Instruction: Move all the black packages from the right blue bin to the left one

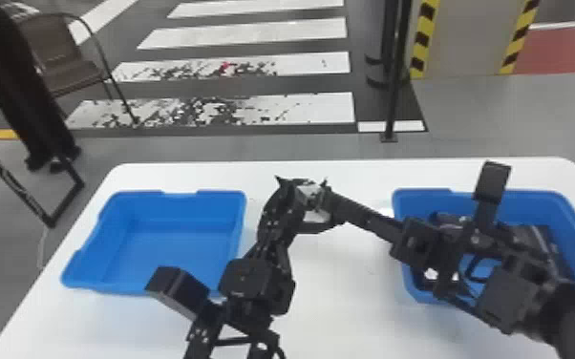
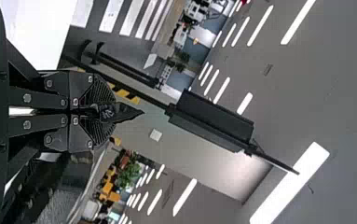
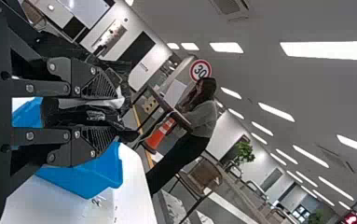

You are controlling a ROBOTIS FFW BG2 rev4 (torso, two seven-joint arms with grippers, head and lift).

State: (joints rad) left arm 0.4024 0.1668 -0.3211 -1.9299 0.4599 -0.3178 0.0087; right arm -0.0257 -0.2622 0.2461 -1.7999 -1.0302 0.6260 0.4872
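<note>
A: Where's the black package sitting?

B: The right gripper is pinching it between its fingers, above the table, in the space between the bins.

A: And the left gripper?

B: It's standing just beside, its fingers pressing nearly together on a crumpled black piece. I can't tell whether they're sharing one package or holding two.

A: So what are we doing?

B: Passing it across, I'm guessing. The left should be gripping plenty of it, not merely a corner, before the right is easing off. Then the right should be spreading slowly and backing straight away, so nothing is snagging.

A: After that?

B: The left should be swinging over the left blue bin, clearing the wall and lowering before letting go.

A: Any more waiting?

B: Yes, other dark packages are lying in the right blue bin.
</note>
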